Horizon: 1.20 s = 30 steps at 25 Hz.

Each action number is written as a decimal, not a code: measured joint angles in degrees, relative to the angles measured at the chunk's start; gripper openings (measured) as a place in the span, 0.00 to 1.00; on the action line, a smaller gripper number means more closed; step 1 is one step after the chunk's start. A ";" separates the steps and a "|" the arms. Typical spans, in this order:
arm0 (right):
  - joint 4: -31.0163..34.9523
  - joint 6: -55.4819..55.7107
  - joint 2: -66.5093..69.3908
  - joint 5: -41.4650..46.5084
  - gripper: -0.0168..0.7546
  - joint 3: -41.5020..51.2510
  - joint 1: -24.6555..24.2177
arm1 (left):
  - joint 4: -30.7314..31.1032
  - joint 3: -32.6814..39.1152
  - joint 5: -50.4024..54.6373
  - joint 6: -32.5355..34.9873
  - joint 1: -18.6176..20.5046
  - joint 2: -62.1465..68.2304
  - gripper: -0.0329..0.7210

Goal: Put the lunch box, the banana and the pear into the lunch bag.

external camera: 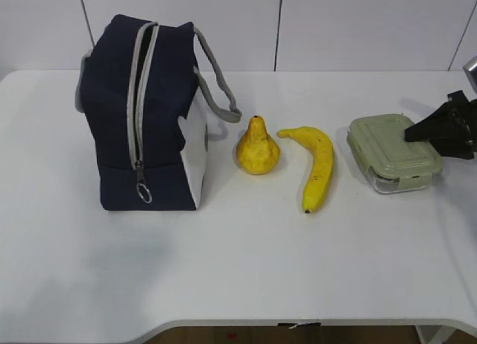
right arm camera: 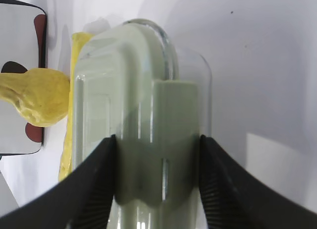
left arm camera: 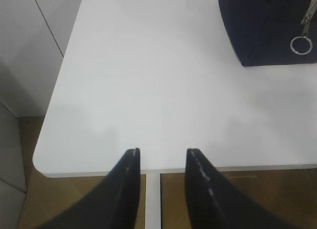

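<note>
One lunch box, between right hand fingers

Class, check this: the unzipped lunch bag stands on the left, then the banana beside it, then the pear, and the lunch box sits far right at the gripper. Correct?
Not quite: the fruit order is swapped. In the exterior view the pear sits next to the lunch bag, then the banana, then the lunch box at the right gripper.

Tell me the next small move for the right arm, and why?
Probably lift the lunch box with the right pincer. Its fingers already flank the box's end clip on both sides, the box sits flat on the table, and the lunch bag looks unzipped.
</note>
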 joint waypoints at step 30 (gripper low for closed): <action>1.55 8.08 -6.96 -2.12 0.52 0.00 0.00 | -3.81 -0.42 -1.82 0.00 0.00 0.66 0.36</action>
